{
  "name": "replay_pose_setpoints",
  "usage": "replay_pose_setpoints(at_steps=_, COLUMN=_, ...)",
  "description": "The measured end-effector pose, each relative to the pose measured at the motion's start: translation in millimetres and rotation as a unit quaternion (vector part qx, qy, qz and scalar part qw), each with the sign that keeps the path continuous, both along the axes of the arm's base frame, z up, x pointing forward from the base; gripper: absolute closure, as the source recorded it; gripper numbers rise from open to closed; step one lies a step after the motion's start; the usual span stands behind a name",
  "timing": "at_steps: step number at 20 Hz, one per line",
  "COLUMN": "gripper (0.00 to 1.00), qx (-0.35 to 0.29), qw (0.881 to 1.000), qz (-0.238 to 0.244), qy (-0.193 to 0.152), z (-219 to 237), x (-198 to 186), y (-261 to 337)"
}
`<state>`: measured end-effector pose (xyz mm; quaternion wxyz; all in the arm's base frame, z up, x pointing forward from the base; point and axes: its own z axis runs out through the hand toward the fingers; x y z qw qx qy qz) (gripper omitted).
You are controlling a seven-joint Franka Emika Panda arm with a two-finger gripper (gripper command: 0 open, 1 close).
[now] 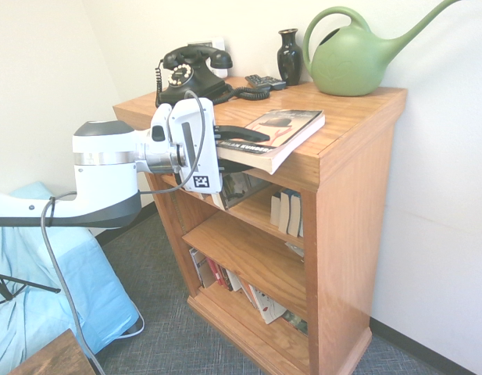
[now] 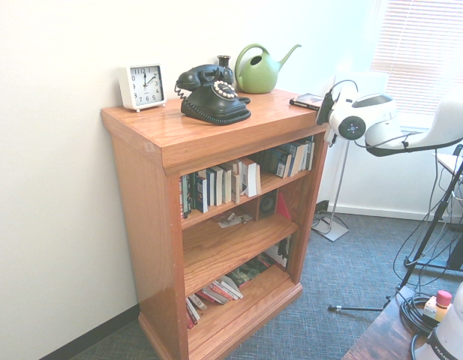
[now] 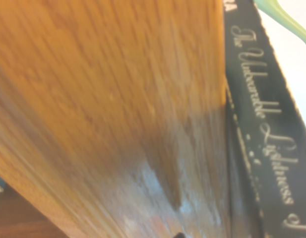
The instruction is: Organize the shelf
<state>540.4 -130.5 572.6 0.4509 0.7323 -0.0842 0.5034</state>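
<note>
- The shelf (image 1: 346, 203), an orange-brown wooden bookcase with a thick overhanging top, stands against a white wall on grey-blue carpet
- On its top sit a black rotary telephone (image 1: 192, 72), a dark vase (image 1: 289, 56), a green watering can (image 1: 358, 56) and a small dark remote (image 1: 265, 81); the second exterior view also shows a white square alarm clock (image 2: 142, 85) at the far end from the arm
- A paperback book (image 1: 276, 137) lies flat on the top at the front edge, its spine end jutting past the overhang
- The white arm reaches in level, and the gripper (image 1: 248, 141) meets the book's overhanging edge; one dark finger (image 1: 242, 133) lies over the cover
- The lower finger is beneath the book, and the jaws have not yet closed on it but stand loose around it
- In the wrist view the wood of the top fills most of the picture, with the book's black spine and its pale script lettering running along one side, blurred
- The upper inner shelf holds a row of upright books (image 2: 223, 184); the middle one has a few loose items, and more books (image 2: 216, 291) lie slumped on the bottom one
</note>
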Motion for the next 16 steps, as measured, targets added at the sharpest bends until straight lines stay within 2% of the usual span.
replay_pose_setpoints(at_steps=10, gripper=1.0, qx=0.001, qw=1.0, qz=0.003, qy=-0.007, z=8, x=-2, y=6)
replay_pose_setpoints(at_steps=16, gripper=1.0, qx=0.023, qw=1.0, qz=-0.005, qy=-0.011, z=15, x=-4, y=6)
